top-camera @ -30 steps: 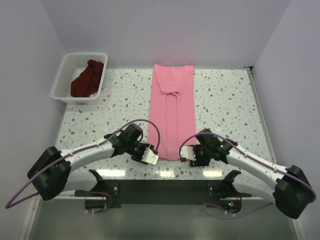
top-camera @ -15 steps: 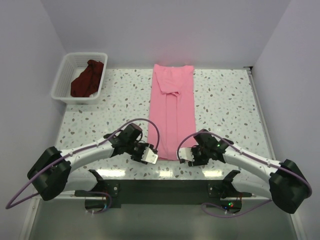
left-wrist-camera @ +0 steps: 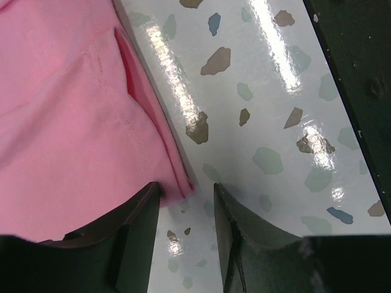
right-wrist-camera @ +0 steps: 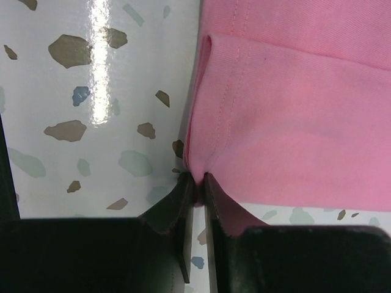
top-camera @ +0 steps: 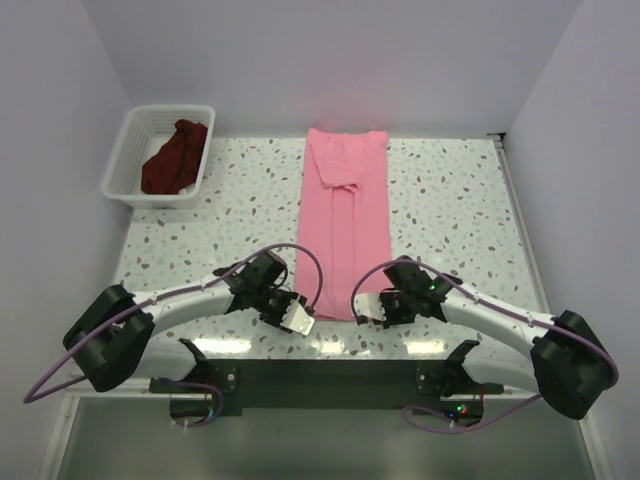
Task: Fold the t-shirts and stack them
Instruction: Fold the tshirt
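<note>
Table (top-camera: 450, 200): speckled top, both arms reach in from the near edge.

Pink t-shirt (top-camera: 343, 220): already folded into a long narrow strip down the middle of the table, collar end far, hem end near, between the two grippers.

Basket (top-camera: 120, 172), far left corner: maroon t-shirt (top-camera: 175, 158) is bunched inside it, not yet handled.

Right gripper (right-wrist-camera: 197, 177): jaws pinched together on the near right hem corner, cloth puckered at the tips.

Left gripper (left-wrist-camera: 186, 189): jaws apart, straddling the near left hem corner, which lies in the gap and is not yet held.

Step in hand, by the look of it: take both near corners, then carry the hem toward the collar to halve the strip.

To do it well:
- Left should close only once the corner sits deep between the pads and all layers are in; the tip of the corner alone will likely slip.
- Lift both corners together and level, keeping the arms the same width apart so the strip doesn't skew.
- Lay the hem flush with the far edge.
</note>
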